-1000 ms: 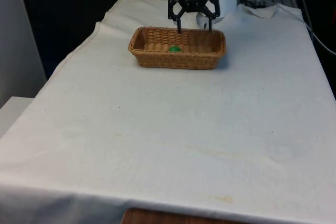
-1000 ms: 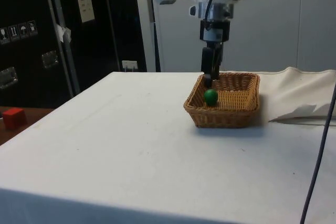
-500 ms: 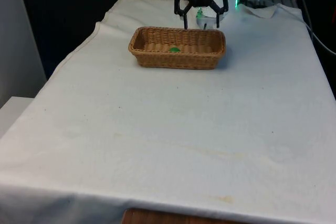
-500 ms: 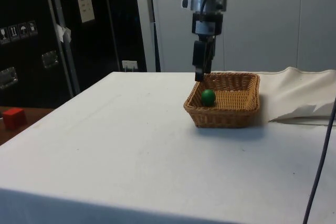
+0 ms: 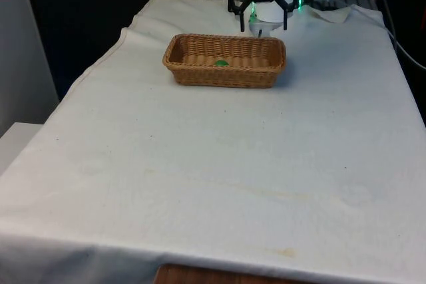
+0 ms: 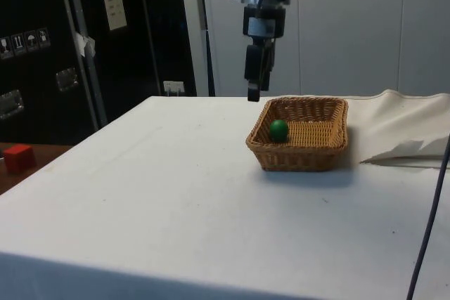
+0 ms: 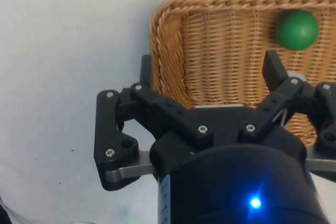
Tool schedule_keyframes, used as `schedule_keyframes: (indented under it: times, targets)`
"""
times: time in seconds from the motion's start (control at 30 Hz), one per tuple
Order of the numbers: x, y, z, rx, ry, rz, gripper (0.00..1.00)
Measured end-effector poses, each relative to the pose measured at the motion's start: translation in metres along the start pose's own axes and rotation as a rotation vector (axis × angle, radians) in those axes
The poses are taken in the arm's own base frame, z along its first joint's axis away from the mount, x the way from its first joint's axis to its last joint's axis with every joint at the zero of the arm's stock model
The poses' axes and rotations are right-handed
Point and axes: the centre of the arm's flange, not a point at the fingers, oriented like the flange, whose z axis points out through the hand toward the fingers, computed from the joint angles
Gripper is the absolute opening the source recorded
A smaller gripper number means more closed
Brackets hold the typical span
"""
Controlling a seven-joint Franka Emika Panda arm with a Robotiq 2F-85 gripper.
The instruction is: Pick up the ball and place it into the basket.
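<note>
Near the front view's middle, the green ball (image 5: 221, 63) rests on the floor of the wicker basket (image 5: 224, 75), near its left-hand half. Further right, the claw (image 5: 262, 24) has climbed away from the basket over the last second and now hangs high above its near rim, fingers spread apart and empty. The placing looks finished.

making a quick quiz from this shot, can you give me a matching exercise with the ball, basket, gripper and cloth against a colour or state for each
Things:
1. ball
2. basket
3. gripper
4. cloth

Descriptions:
A. white, covers the table
B. open, above the basket's near rim
C. green, lies inside the basket
D. woven, tan, stands on the cloth

Pairs: 1-C, 2-D, 3-B, 4-A
</note>
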Motion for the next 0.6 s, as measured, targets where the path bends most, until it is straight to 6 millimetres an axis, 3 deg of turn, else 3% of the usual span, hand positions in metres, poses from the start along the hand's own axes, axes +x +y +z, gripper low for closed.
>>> schedule_keyframes:
  times: [0.6]
  targets:
    - [0.022, -0.018, -0.018, -0.033, 0.015, -0.066, 1.0]
